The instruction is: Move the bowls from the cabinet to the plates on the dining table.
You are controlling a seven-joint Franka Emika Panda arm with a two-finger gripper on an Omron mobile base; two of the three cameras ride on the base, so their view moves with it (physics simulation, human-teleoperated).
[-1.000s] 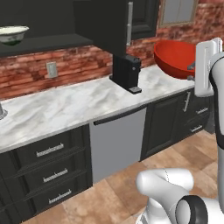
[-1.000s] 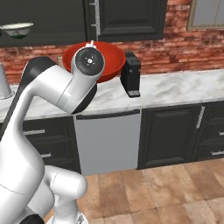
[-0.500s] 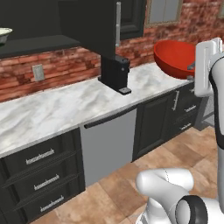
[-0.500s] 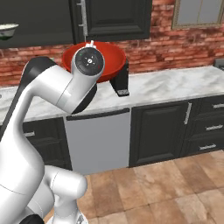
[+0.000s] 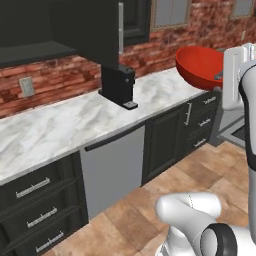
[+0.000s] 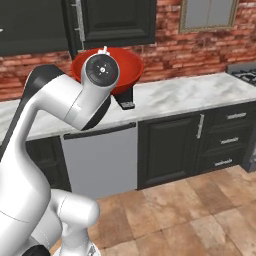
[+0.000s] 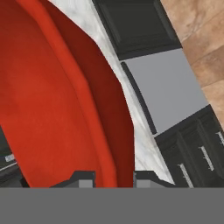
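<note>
One red bowl (image 5: 200, 67) is held up in the air by the gripper (image 7: 113, 177), whose two finger tips stand narrow on either side of the bowl's rim in the hand view, one inside the red wall and one outside it. Against the pictures of a second ago and half a second ago, the whole scene has slid across both base views, which means the base has turned to the right: the black coffee machine (image 5: 118, 86) now sits further left in the left base view, the cream bowl that stood at the far left edge earlier has passed out of frame, and a stove corner (image 6: 244, 73) has come in at the right of the right base view. The bowl keeps the same place beside the arm, tilted with its opening turned sideways. It hangs above the marble counter (image 5: 60, 127) near the counter's front edge, apart from the surface and from the brick wall (image 6: 165, 47) behind. Below the counter run a grey dishwasher front (image 6: 100, 162) and black drawers (image 5: 35, 215). The tiled floor (image 6: 190, 210) in front of these lies open to the right. The black wall cabinet (image 6: 112, 20) hangs above the bowl, well apart from it.
</note>
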